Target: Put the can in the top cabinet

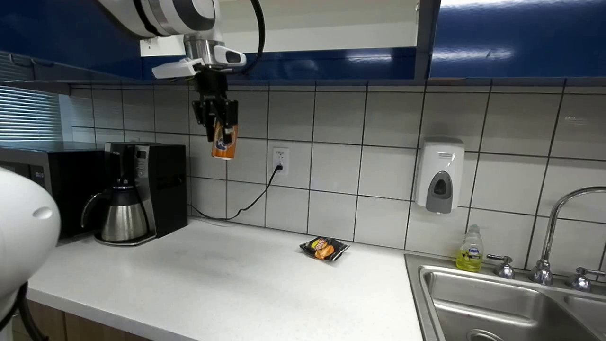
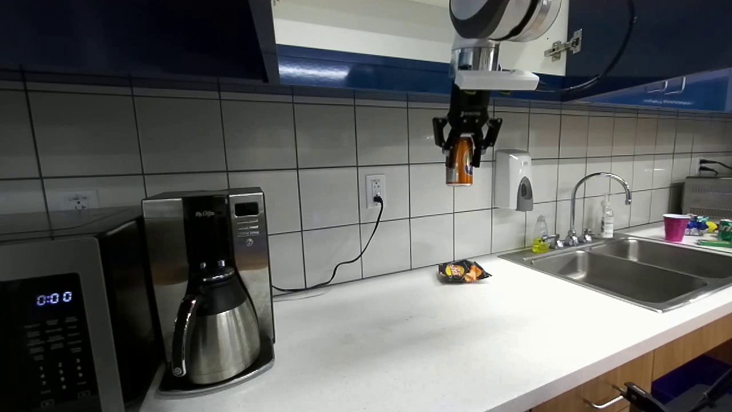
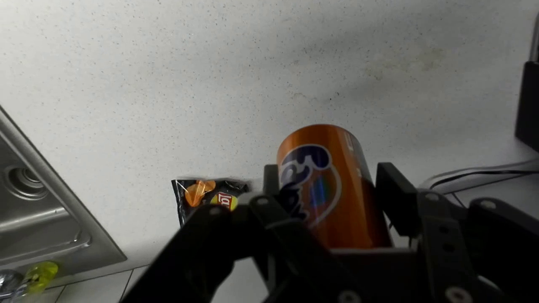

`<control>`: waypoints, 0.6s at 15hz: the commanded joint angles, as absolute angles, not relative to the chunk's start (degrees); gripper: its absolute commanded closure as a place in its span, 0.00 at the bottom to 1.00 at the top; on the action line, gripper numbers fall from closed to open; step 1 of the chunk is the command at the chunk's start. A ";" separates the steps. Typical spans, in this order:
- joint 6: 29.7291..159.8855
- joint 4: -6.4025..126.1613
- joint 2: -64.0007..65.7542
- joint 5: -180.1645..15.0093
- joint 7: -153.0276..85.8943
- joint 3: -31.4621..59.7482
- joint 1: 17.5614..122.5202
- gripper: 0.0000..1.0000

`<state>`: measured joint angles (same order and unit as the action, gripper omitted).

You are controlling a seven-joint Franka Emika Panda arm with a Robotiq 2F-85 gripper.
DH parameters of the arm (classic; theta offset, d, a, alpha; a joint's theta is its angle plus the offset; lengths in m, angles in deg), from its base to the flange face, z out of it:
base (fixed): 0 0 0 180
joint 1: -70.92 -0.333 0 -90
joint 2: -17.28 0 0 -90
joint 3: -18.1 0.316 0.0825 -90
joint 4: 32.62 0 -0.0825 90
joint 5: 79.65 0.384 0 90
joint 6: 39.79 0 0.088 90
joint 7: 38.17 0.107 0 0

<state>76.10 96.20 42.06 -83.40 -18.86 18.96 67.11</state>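
The can (image 1: 224,148) is orange with a dark blue and white logo. My gripper (image 1: 220,129) points down and is shut on the can, with a finger on each side. In both exterior views the can hangs well above the counter, near upright; it also shows in an exterior view (image 2: 460,165) and in the wrist view (image 3: 332,185). Its top is hidden in the gripper. The top cabinet (image 1: 331,66) has glossy dark blue fronts and an open bay with a white interior, also visible in an exterior view (image 2: 366,66). The gripper and can are below the cabinet's lower edge.
A black chip bag (image 1: 325,248) lies on the white counter (image 1: 227,284) by the tiled wall. A coffee maker (image 2: 209,286) and microwave (image 2: 51,332) stand at one end. A soap dispenser (image 1: 440,175) hangs near the sink (image 1: 478,298). An open cabinet door (image 2: 646,46) hangs beside the arm.
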 commanded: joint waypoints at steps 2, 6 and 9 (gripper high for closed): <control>67.92 87.57 41.96 -81.96 -18.75 21.06 68.99 0.65; 61.48 80.48 40.90 -81.94 -18.39 21.51 69.03 0.65; 57.46 75.42 40.02 -81.55 -18.26 21.45 69.06 0.65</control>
<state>62.48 81.98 41.88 -82.79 -18.86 19.97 67.12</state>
